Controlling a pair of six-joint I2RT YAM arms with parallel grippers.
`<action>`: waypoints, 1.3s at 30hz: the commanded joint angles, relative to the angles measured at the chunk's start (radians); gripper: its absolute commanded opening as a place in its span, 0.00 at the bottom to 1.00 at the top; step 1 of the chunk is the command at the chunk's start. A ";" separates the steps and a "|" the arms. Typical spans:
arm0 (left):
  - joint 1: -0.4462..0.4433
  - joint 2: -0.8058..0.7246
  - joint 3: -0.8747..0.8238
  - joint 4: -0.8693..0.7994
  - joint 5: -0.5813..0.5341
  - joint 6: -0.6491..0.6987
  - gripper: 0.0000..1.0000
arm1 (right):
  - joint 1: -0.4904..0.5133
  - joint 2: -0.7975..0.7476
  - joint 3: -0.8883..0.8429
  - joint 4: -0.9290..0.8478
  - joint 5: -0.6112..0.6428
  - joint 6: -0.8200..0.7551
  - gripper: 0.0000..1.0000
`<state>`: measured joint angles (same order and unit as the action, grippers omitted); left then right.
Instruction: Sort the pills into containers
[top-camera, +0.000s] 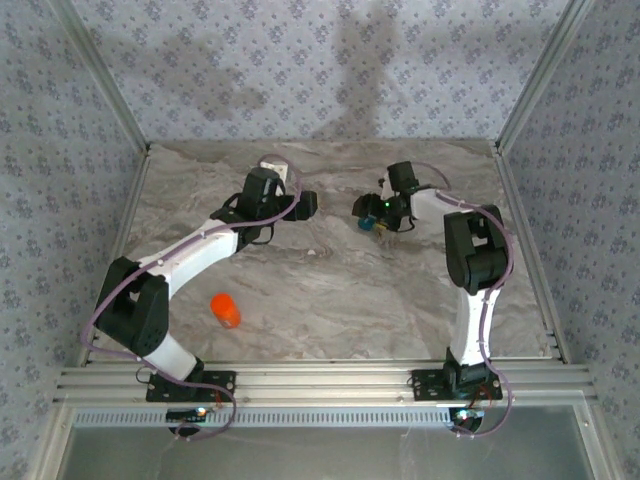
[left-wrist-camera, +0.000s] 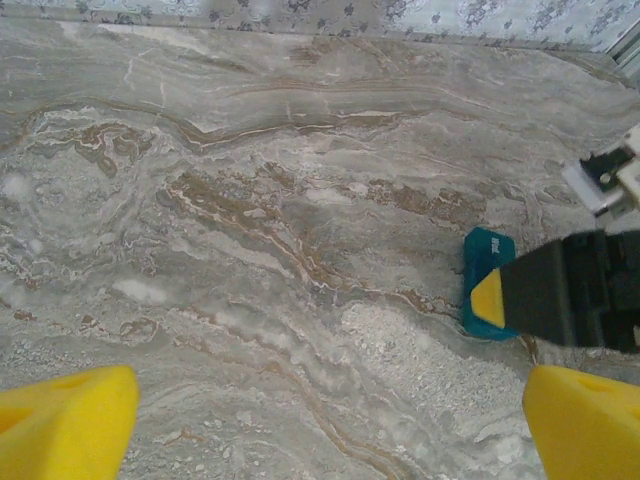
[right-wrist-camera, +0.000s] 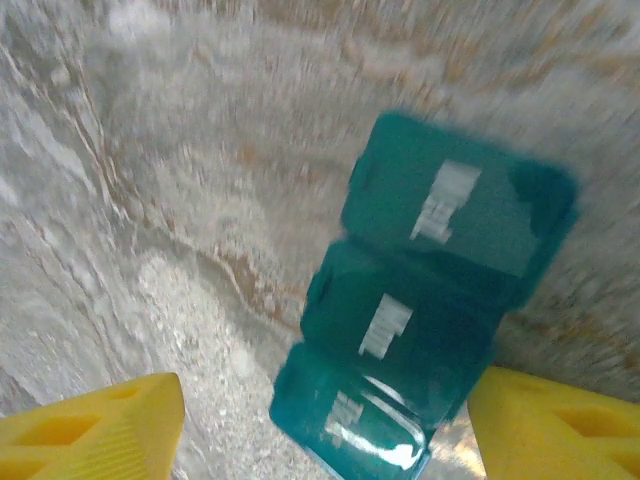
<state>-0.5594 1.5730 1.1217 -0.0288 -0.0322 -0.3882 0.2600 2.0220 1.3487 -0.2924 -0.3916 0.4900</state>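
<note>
Looking down the right wrist, I see my right jaws partly open astride one end of the teal pill organiser (right-wrist-camera: 430, 300), gripping nothing. It lies flat on the marbled surface (right-wrist-camera: 150, 200). My left jaws gape wide and empty, the organiser ahead to their right. An orange bottle (top-camera: 226, 310) lies well apart.

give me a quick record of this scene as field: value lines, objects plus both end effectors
pill organiser: teal, lids look shut, on the table right of centre
orange bottle: on the table, near left, apart from both arms
left end effector: open, empty, over bare table
right end effector: open, fingers either side of the organiser's end
right wrist view: blurred
</note>
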 joint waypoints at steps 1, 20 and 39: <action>-0.012 0.002 0.031 -0.010 -0.015 -0.017 0.98 | 0.023 -0.043 -0.031 0.000 0.095 -0.004 0.77; -0.017 0.003 0.009 0.001 -0.025 -0.011 0.98 | 0.140 0.041 0.138 -0.142 0.492 0.111 0.79; -0.017 -0.003 -0.005 0.009 -0.018 -0.021 0.98 | 0.151 0.029 0.095 -0.186 0.569 0.035 0.58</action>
<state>-0.5709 1.5730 1.1213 -0.0277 -0.0429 -0.3950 0.4175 2.0830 1.4670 -0.4522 0.1520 0.5453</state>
